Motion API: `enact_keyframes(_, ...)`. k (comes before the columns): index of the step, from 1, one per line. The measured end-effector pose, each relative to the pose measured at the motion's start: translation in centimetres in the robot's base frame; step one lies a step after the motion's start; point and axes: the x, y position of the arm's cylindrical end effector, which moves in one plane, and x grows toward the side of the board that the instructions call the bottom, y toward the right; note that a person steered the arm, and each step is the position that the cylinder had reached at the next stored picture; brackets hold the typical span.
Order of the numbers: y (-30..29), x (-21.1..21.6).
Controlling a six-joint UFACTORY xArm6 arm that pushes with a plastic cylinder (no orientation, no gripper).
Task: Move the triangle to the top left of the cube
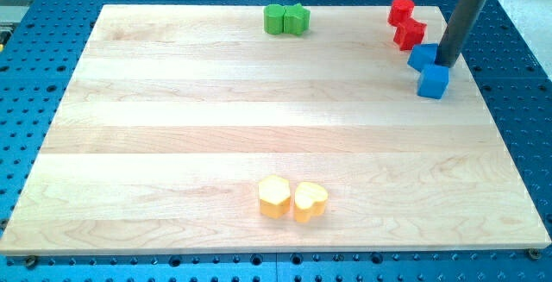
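— Eight blocks on the wooden board [172, 127], in four pairs. Where does the rod stand?

— At the frame's upper right. My tip [448, 63] comes down just right of the blue triangle [422, 56], touching it or nearly so (the rod covers that edge, so I cannot tell which).

— And the blue cube [434, 82]?

— Directly below the triangle and a little right, the two blue pieces touching. My tip sits just behind the cube.

— Any fingers to report, spread or pinched?

— None; the arm ends in a plain dark rod, holding nothing.

— What else?

— Two red blocks [405, 23] just above the triangle, stacked along the view's top-right, shapes unclear. Two green blocks [286, 19] touching at top centre. A yellow hexagon-like block [274, 197] beside a yellow heart [310, 201] at bottom centre, well apart from everything else.
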Motion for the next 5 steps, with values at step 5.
enact_keyframes(5, -1.9, 0.0)
